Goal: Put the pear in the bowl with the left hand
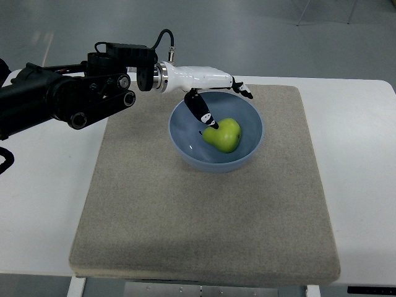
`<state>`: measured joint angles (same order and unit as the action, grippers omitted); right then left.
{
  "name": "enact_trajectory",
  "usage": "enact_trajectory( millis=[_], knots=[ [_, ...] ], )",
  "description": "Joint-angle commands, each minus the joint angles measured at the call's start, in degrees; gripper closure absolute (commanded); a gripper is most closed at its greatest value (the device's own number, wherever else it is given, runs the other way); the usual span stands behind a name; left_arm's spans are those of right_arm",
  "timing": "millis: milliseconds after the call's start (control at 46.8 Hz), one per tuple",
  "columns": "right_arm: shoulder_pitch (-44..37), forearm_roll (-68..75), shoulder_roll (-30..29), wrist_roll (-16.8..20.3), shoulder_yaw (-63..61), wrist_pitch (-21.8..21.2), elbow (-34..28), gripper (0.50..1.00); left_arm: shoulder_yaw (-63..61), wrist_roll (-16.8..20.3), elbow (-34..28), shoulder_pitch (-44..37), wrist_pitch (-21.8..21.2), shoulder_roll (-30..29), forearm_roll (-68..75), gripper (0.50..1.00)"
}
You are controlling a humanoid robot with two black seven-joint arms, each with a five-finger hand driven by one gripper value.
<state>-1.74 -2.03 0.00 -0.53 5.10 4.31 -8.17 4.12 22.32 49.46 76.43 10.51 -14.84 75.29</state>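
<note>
Green and smooth-skinned, the small pear (224, 135) already lies inside the pale blue plastic bowl (185, 141), resting on its floor a little toward the right wall, so what you have left is the exit. Your left hand (207, 93), white-shelled with black fingertips, reaches in from the picture's left and hovers over the bowl's far rim; its fingers are extended along the rim rather than wrapped round anything, and one black-tipped digit, probably the thumb (201, 111), points down into the bowl with its tip at or just beside the pear's stem end. You cannot tell from this steep view whether that tip touches the fruit, so treat it as if it does. Ease the thumb away from the pear first, moving it back toward the palm rather than sideways, since a sideways brush could roll the fruit against the wall. Then lift the hand straight up until every fingertip clears the rim before you draw the arm back to the left; dragging low risks hooking the rim and sliding the bowl across the grey felt-like mat (185, 223) that covers the white table (37, 198). Judge the pear settled only if it stays put once the thumb is clear. Your right arm does not show.
</note>
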Motion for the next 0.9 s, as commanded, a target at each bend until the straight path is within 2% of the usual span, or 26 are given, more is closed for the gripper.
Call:
enact_trajectory(
  millis=[0, 64, 171, 449, 620, 877],
  knots=[
    [-0.01, -0.08, 0.0, 0.0, 0.0, 0.0, 0.0, 0.576, 1.16, 0.0, -1.64, -0.06, -1.46, -0.02, -0.14, 0.609],
    [-0.01, -0.08, 0.0, 0.0, 0.0, 0.0, 0.0, 0.574, 2.38, 0.0, -3.31, -0.06, -2.6, -0.02, -0.4, 0.577],
    [-0.01, 0.01, 0.0, 0.0, 0.0, 0.0, 0.0, 0.574, 4.76, 0.0, -6.56, -0.32, -4.27, -0.02, -0.75, 0.576],
    [-0.01, -0.08, 0.0, 0.0, 0.0, 0.0, 0.0, 0.576, 6.78, 0.0, -14.38, -0.94, -5.24, -0.02, -6.81, 0.574],
    [-0.01, -0.08, 0.0, 0.0, 0.0, 0.0, 0.0, 0.576, 6.78, 0.0, -18.69, -1.2, -7.0, 0.07, -14.1, 0.551],
    [-0.01, 0.01, 0.0, 0.0, 0.0, 0.0, 0.0, 0.574, 6.61, -0.52, -26.68, -4.36, -13.5, 3.58, -25.98, 0.551]
  ],
)
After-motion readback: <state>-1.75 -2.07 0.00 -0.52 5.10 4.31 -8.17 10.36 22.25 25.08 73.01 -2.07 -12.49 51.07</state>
